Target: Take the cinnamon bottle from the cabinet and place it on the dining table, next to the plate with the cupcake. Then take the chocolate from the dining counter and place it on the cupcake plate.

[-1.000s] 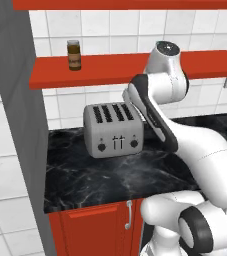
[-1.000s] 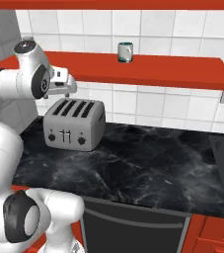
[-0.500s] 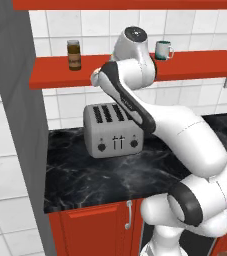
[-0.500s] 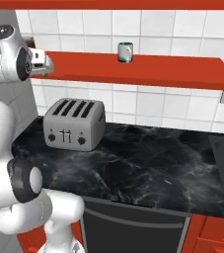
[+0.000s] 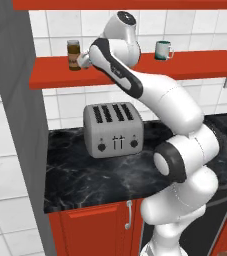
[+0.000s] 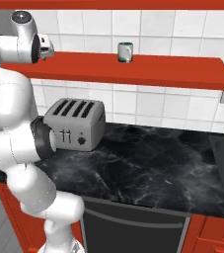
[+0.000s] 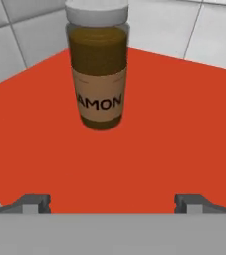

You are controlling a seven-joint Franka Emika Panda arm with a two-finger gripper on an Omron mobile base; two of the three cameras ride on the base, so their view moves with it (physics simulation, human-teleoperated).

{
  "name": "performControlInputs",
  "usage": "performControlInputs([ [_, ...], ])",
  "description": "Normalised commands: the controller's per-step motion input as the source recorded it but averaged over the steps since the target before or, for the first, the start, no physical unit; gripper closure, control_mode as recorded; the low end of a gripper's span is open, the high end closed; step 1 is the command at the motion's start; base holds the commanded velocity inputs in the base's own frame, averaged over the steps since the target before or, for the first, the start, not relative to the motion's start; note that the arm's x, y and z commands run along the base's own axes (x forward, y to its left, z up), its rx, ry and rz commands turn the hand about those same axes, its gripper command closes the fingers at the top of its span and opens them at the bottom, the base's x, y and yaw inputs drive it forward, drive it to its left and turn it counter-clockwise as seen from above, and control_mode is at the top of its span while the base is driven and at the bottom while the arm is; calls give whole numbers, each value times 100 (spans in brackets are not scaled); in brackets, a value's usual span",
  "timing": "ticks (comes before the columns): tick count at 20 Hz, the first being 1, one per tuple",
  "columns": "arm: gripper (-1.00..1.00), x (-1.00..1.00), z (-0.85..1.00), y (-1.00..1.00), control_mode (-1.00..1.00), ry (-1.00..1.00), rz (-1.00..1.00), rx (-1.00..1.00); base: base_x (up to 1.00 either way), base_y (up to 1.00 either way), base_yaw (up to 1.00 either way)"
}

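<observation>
The arm reaches high toward the upper left of the left base view, and the gripper [image 5: 83,61] sits right beside the cinnamon bottle [image 5: 74,55], which stands upright on the red shelf [image 5: 195,70]. From the hand view, the cinnamon bottle [image 7: 98,64] fills the upper centre of the frame: white cap on top, brown contents, a tan label with dark letters. It stands on the red shelf [image 7: 184,134] with white wall tiles [image 7: 30,30] behind it. The two grey fingertips [image 7: 35,201] poke up at the bottom left and bottom right, spread wide apart, and the bottle is ahead of them, not between them. Nothing is pinched; red shelf shows between the tips and the bottle.

In the right base view, the gripper [image 6: 48,47] is at the upper left, at the near end of the shelf [image 6: 182,74], and the bottle itself is hidden behind the arm there. A green mug [image 5: 162,50] stands farther along the shelf, well apart from the bottle. Below, in the middle of the frame, a silver four-slot toaster [image 5: 113,129] rests on the black marble counter [image 5: 85,180], above red cabinets [image 5: 100,230].
</observation>
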Motion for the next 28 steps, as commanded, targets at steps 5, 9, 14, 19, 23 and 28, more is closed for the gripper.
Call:
performControlInputs([
  [5, -100, 57, 4, 57, -100, 0, 4, -11, 0, 0, 0],
  [9, -100, 62, 5, 55, -100, -2, 0, -9, 0, 0, 0],
  [14, -100, 45, 0, 32, -100, -5, 0, -1, 0, 0, 0],
  [19, -100, 34, 0, 5, -100, -5, 0, 0, 0, 0, 0],
  [23, -100, 13, -4, 0, -100, -7, 0, 0, 0, 0, 0],
  [28, 100, 43, -20, 6, -100, 0, 0, 0, 0, 0, 0],
])
